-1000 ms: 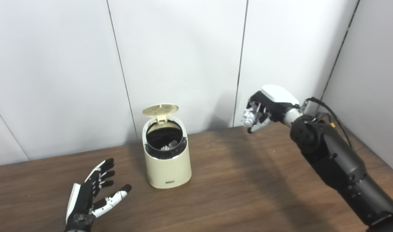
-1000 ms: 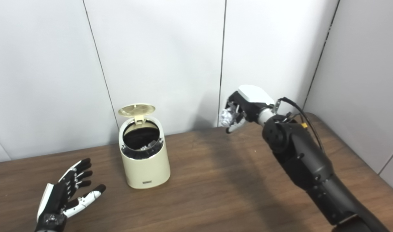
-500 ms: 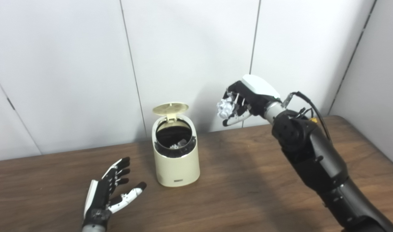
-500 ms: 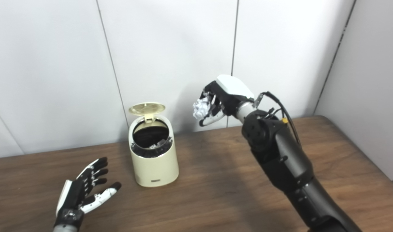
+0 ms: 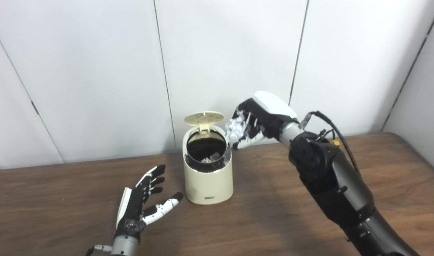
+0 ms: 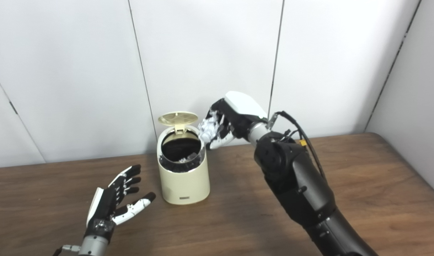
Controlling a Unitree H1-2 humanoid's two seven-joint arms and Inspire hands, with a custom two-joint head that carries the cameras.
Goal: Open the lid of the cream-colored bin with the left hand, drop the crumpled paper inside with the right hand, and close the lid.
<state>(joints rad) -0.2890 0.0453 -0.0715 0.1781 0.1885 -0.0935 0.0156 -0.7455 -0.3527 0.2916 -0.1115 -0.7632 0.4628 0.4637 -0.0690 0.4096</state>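
The cream-colored bin (image 5: 208, 179) stands on the brown table with its round lid (image 5: 204, 117) flipped up at the back. Its dark inside shows some crumpled scraps. My right hand (image 5: 254, 121) hovers just above and right of the bin's rim, shut on a white ball of crumpled paper (image 5: 234, 128). My left hand (image 5: 142, 204) rests low over the table to the left of the bin, open with fingers spread and palm facing the bin, holding nothing.
A wooden table (image 5: 295, 217) spans the view, with grey wall panels close behind the bin. The right forearm (image 5: 330, 181) crosses the table's right half. A side wall closes in at the far right.
My right hand has carried the paper ball leftward and slightly up, from well right of the bin to its rim. The camera has panned left. The left hand stays open.
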